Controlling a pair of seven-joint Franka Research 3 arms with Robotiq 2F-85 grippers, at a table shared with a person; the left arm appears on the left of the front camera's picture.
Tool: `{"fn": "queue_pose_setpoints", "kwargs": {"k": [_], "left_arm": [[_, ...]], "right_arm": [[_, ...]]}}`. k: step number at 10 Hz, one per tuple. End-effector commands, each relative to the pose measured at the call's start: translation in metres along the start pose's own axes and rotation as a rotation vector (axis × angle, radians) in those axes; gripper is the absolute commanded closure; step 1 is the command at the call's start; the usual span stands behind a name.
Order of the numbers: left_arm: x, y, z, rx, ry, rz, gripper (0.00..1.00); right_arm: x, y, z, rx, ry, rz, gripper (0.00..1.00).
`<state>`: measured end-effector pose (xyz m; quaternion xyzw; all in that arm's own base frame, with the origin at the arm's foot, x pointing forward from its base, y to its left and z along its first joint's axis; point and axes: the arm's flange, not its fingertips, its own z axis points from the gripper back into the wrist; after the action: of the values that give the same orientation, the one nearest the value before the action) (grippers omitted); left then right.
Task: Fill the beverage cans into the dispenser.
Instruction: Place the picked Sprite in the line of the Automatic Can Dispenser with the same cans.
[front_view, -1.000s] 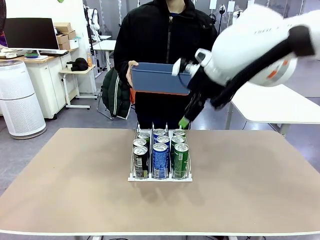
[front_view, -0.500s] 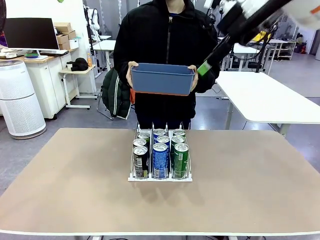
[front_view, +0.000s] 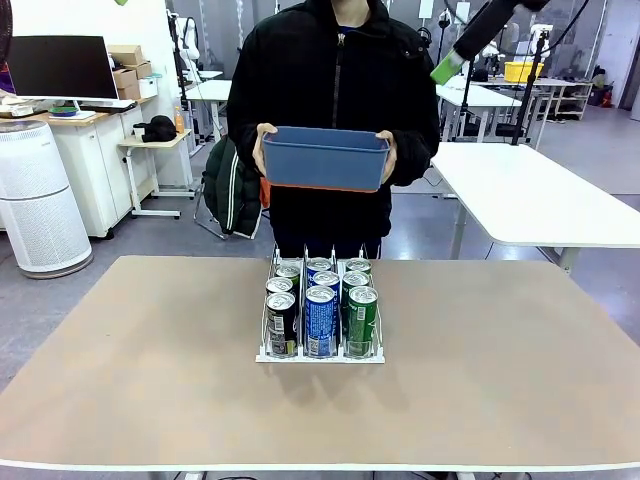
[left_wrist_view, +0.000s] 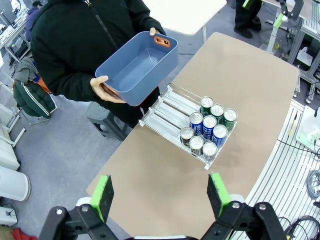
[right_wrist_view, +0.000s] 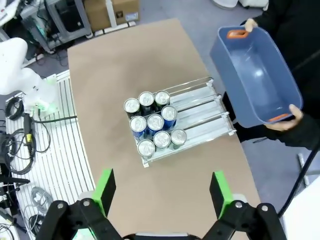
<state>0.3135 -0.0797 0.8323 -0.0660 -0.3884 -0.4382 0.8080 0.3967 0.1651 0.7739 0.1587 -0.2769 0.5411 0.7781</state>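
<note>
Step in hand: loading judged complete; no can left outside the rack, both arms raised high above the table (front_view: 500, 400).

Dispenser (front_view: 320, 352): mid-table, toward far edge. Three lanes, three beverage cans (front_view: 321, 318) each, nine in all, packed at the robot-side end; black lane left, blue-and-white centre, green right. Far stretch of each lane bare.

Blue tub (front_view: 325, 160): held in both hands by person at far side, above table level; empty.

Left gripper (left_wrist_view: 161, 194): jaws spread wide, nothing between.

Right gripper (right_wrist_view: 162, 190): jaws spread wide, nothing between.

Next move: probably none beyond parking; otherwise fresh cans required.
</note>
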Motion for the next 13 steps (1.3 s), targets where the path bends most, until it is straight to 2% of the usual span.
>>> {"fn": "queue_pose_setpoints", "kwargs": {"k": [1, 5, 6, 10, 13], "left_arm": [[-0.001, 0.001, -0.001, 0.004, -0.002, 0.002, 0.0], [-0.001, 0.001, -0.001, 0.004, -0.002, 0.002, 0.0], [-0.001, 0.001, -0.001, 0.004, -0.002, 0.002, 0.0], [-0.001, 0.001, -0.001, 0.004, -0.002, 0.002, 0.0], [-0.001, 0.001, -0.001, 0.004, -0.002, 0.002, 0.0]], "right_arm": [[-0.014, 0.015, 0.021, -0.066, -0.003, -0.036, 0.0], [-0.041, 0.03, 0.069, -0.164, -0.104, -0.074, 0.0], [-0.044, 0.027, 0.08, -0.147, -0.129, -0.074, 0.0], [-0.019, 0.007, 0.12, -0.096, -0.121, -0.076, 0.0], [-0.009, -0.004, 0.113, -0.077, -0.096, -0.077, 0.0]]}}
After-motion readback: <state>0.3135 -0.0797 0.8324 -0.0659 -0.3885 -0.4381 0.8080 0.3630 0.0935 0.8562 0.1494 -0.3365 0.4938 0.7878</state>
